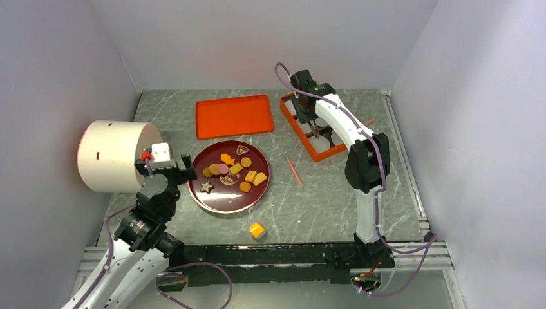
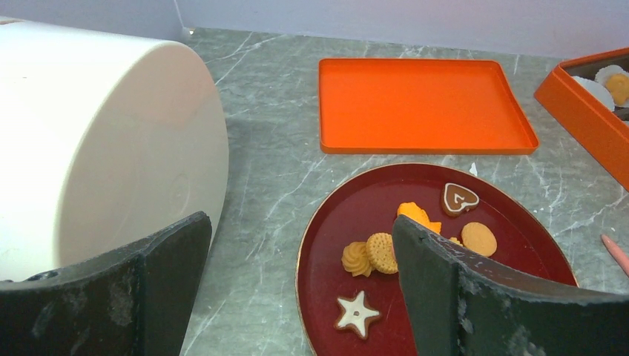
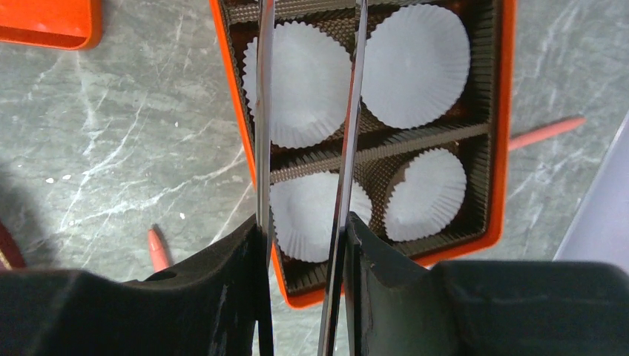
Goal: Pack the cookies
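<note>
1. White cylinder (image 1: pixel 112 154): on its side on the worktop (image 1: pixel 309 199), left of the red plate (image 1: pixel 222 196).
2. Left gripper (image 2: pixel 300 252): at the plate's left rim, jaws spread wide, holding nothing.
3. Cookies (image 1: pixel 233 168): lying flat on the plate, with the cluster's long axis left to right. Star cookie (image 1: pixel 206 187) at the near left, heart cookie (image 1: pixel 243 150) at the far side.
4. Orange tray (image 1: pixel 234 116): just behind the plate.
5. Yellow cube (image 1: pixel 257 230): in front of the plate.
6. Pink stick (image 1: pixel 294 172): right of the plate.
7. Orange box (image 1: pixel 302 138): farther right, with white paper cups (image 3: pixel 415 63) in brown dividers.
8. Right gripper (image 3: pixel 304 230): over the box, jaws closed on metal tongs (image 3: pixel 348 111).
</note>
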